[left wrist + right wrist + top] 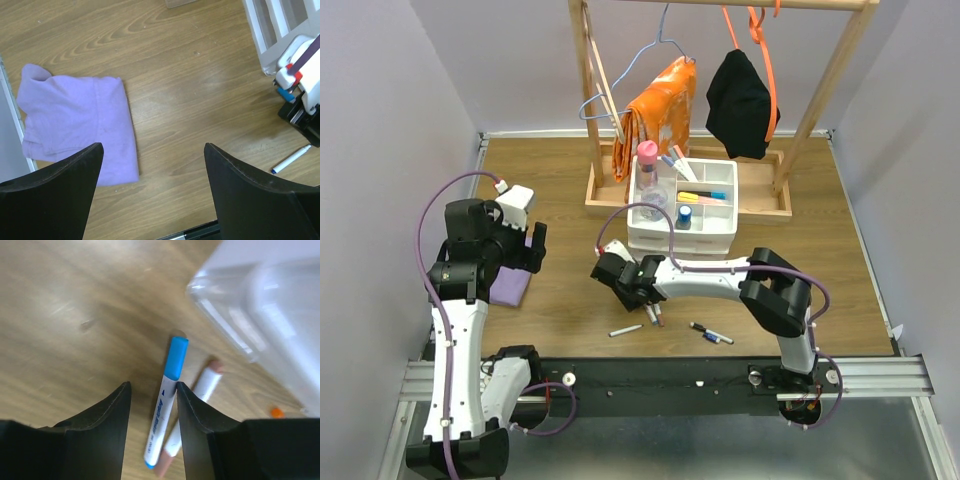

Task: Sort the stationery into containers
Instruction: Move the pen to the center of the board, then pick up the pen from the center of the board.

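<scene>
**Step in hand:** pick-up of a loose marker. The right gripper [152, 390] is low over the tabletop's middle, on the near-edge side of the white drawer unit [695, 240]. Its jaws are apart and straddle the white marker with blue cap [170, 375], which lies flat on the wood close to one finger, not yet clamped.

**Next move, as judged:** close on this marker alone. A second white marker with brownish cap [209, 381] lies just beside it, partly under one finger, and could be caught too. Then lift toward the far edge into the white plastic divided tray [710, 212].

**Left gripper** [152, 155]: jaws wide apart, empty, beside the folded purple cloth [75, 125] near the left edge.
</scene>
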`<act>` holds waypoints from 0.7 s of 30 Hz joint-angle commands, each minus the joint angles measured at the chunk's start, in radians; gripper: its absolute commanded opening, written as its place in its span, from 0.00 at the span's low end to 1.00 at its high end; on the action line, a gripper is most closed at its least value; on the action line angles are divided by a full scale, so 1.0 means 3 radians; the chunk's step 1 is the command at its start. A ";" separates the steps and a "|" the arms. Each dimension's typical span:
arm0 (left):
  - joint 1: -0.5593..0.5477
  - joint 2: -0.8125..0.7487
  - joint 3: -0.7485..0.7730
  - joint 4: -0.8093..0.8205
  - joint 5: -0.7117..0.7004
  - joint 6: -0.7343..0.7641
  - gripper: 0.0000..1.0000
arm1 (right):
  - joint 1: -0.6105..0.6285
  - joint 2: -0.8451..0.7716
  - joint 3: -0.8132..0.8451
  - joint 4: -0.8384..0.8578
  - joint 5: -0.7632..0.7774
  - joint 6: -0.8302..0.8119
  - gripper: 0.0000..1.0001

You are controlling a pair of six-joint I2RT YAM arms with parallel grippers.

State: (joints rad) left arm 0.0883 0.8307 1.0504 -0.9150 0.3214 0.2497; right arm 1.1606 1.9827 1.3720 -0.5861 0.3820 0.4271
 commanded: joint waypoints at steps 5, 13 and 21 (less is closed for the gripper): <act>-0.0115 -0.0125 0.0012 -0.0085 -0.0140 0.0068 0.90 | 0.0242 0.0110 0.0100 0.0128 -0.0455 0.0019 0.58; -0.0177 -0.0166 0.0052 -0.0105 -0.0192 0.0057 0.90 | 0.0294 0.0176 0.0167 0.0271 -0.0328 -0.0283 0.56; -0.0238 -0.0197 0.0042 -0.0105 -0.0233 0.0068 0.90 | 0.0212 0.0237 0.0095 0.0297 -0.0797 -0.0615 0.47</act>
State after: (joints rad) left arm 0.0319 0.7887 1.0504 -0.9257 0.2756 0.2615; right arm 1.2392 2.0102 1.4017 -0.5148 0.2466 0.3222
